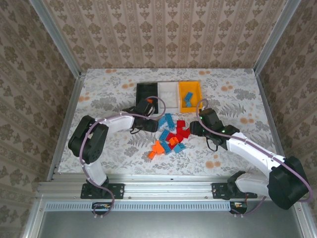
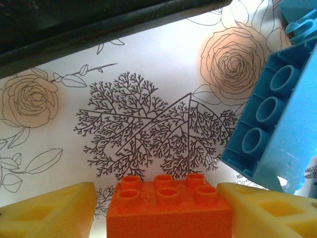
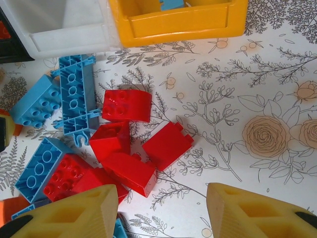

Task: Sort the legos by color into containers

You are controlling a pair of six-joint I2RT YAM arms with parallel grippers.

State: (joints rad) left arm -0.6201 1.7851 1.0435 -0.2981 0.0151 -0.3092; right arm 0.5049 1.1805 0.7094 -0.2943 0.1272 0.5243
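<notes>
- Left pincer (image 1: 147, 105) is standing open with an orange brick (image 2: 168, 208) between its two fingers and hanging just beside the near wall of the black bin (image 1: 141, 91).
- Right pincer (image 3: 163, 210) is standing open with nothing between its fingers, hovering over the red bricks (image 3: 124, 144) on the table (image 1: 99, 89).
- I am seeing a couple of blue bricks (image 1: 187, 99) lying in the yellow bin (image 1: 195, 89), so that colour is under way.
- I am finding the white bin (image 1: 168, 94) looking bare. I am not managing to tell what is sitting in the black one.
- I am judging the job well short of half done: the heap (image 1: 168, 136) of red, blue and orange pieces is waiting on the table in front of the bins.
- I am reading the orange brick as a short, chunky block, with two rows of round studs facing up at the left wrist camera.
</notes>
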